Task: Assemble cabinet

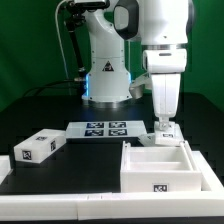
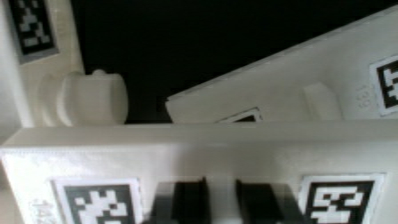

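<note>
The arm (image 1: 150, 40) is reaching down over the far side of the cabinet frame (image 1: 150, 172), which is sitting at the near corner of the black worktop (image 1: 90, 165) on the exterior view's right. It is lying open side up, showing 1 square tag on the wall facing the near edge. The gripper (image 1: 165, 124) is pointing straight down at the frame's far wall, toward the exterior view's right end. There it is meeting a small tagged block (image 1: 165, 131) standing at that wall. In the wrist view the fingers (image 2: 183, 205) are showing as 2 dark bars drawn narrow, with only a thin pale strip between them. They are pinching the tagged block (image 2: 98, 160), and 2 of its tags are sitting either side of them. Beyond it a slanted, separate white tagged part is cutting across the black, and a rounded white knob (image 2: 80, 98) is sticking out of another white part; which part, I cannot tell. Near the edge on the exterior view's left, 1 loose drawer block (image 1: 38, 148) is lying well apart from the frame, tags showing. The marker board (image 1: 105, 128) is lying flat mid-worktop, toward the far edge.
</note>
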